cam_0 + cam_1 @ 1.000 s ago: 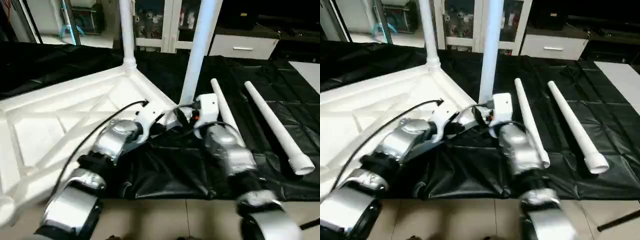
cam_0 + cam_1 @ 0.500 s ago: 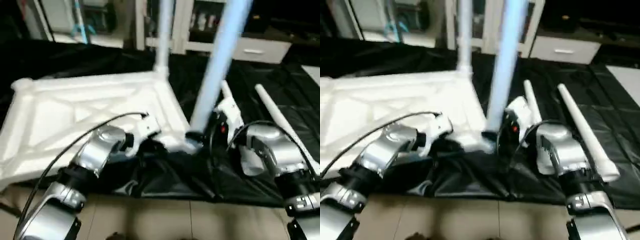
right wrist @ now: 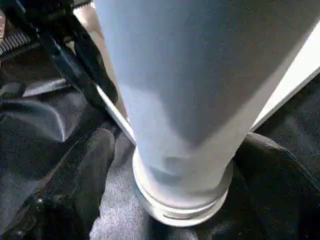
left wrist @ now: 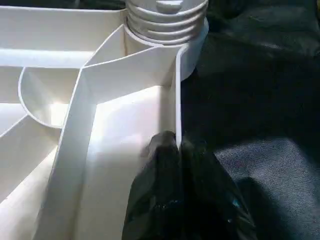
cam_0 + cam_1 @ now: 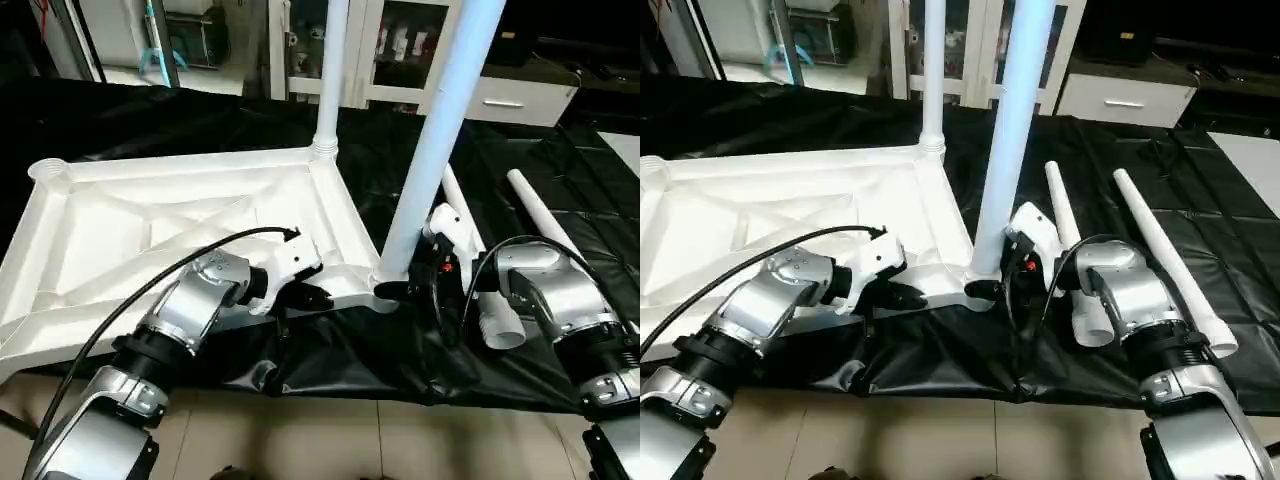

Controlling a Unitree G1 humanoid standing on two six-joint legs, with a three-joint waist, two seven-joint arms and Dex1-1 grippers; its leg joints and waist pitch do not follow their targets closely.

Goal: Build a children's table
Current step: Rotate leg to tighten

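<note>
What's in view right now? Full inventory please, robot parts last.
tabletop: 1, white, upside down on the black sheet, ribbed underside up.
upright legs: 2, white, standing in corner sockets; near one at the corner between the grippers, far one at the corner behind it.
loose legs: 2, white, lying on the sheet right of the tabletop; and.
black sheet: 1, covering the work table under the parts.
cabinets: white, in the background.
left gripper: fingers pinched on the tabletop's near edge wall.
right gripper: fingers around the near leg's base.
forearms: 2, silver.
</note>
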